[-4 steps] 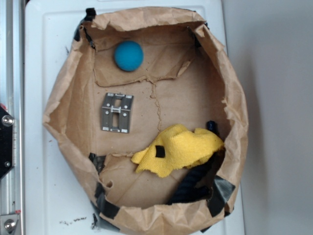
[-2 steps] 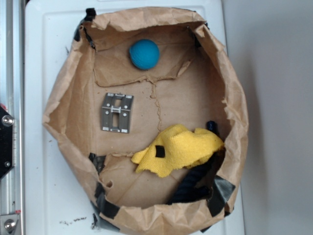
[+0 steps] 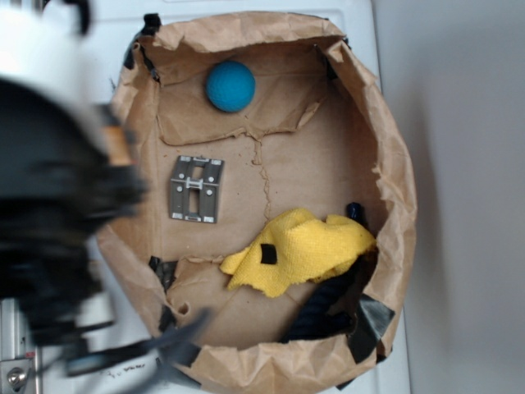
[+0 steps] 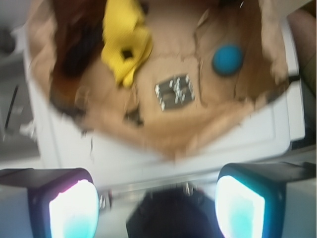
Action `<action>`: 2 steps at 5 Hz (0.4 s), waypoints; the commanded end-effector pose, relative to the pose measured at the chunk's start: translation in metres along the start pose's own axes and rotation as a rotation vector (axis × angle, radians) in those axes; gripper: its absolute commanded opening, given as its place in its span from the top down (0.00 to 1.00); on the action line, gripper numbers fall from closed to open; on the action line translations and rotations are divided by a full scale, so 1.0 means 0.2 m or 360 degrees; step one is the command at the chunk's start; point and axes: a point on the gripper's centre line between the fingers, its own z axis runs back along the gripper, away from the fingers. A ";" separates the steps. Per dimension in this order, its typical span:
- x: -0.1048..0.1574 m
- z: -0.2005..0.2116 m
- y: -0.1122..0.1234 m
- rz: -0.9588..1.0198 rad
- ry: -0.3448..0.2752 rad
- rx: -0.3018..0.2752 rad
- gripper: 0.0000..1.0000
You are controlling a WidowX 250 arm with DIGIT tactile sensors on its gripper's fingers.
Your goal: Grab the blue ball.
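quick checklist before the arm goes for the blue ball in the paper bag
1. Target in view: ok. The blue ball lies uncovered at the far end of the paper bag, seen in both views.
2. Ball clear of clutter: ok. The metal bracket and yellow cloth lie apart from it.
3. End effector open: ok. Its two fingers stand wide apart with nothing between them.
4. End effector over the ball: not ok. It is outside the bag, beyond the rim.
5. Ball at rest: not ok. It has been shifting position.
6. Bag walls out of the path: cannot tell. The crumpled rim stands close to the ball.
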 end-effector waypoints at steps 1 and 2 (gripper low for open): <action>0.27 -0.19 0.22 0.0724 -0.0194 0.0586 0.00; 0.28 -0.23 0.27 0.0945 -0.0288 0.0847 0.00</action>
